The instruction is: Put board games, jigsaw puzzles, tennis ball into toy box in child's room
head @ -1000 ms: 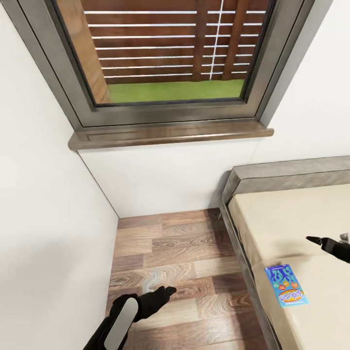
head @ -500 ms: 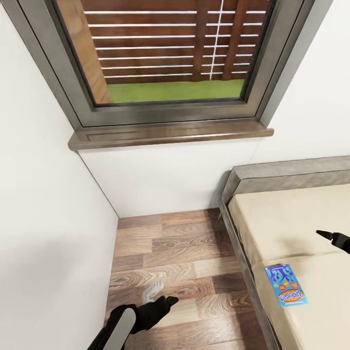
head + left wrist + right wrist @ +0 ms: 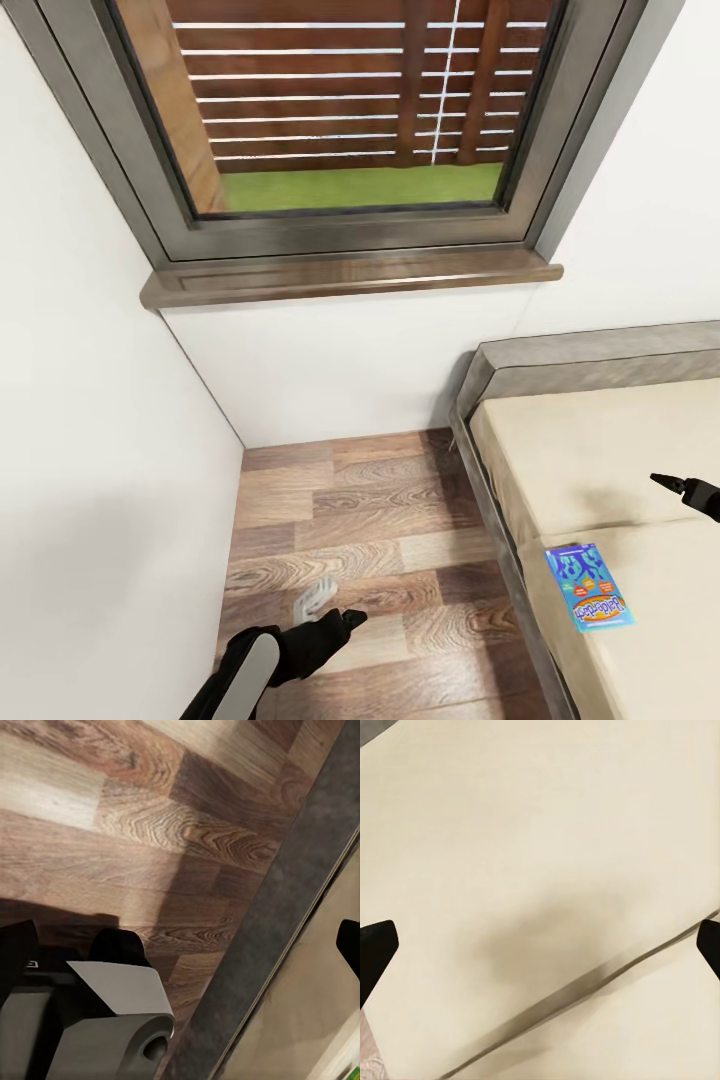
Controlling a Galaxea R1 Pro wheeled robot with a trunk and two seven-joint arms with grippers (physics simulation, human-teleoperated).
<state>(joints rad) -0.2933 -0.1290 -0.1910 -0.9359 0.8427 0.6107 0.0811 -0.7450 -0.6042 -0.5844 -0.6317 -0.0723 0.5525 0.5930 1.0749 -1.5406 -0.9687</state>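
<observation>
Two black grippers show in the head view. The right gripper [image 3: 668,485] hangs over the cream mattress of the grey-framed bed [image 3: 520,560]; in the right wrist view its two dark fingertips [image 3: 375,949] sit at opposite edges, jaws spread wide, nothing between them but cream bedding. The left gripper [image 3: 345,618] hovers high above the wood-plank floor [image 3: 360,510] — whether its jaws are apart or together I cannot tell. One flat blue board game box with colourful print [image 3: 589,587] lies on the mattress, near the bed's floor-side edge and a little apart from the right gripper. One grey-framed window [image 3: 350,120] with a brown wooden sill [image 3: 350,275] sits above in the white wall.
</observation>
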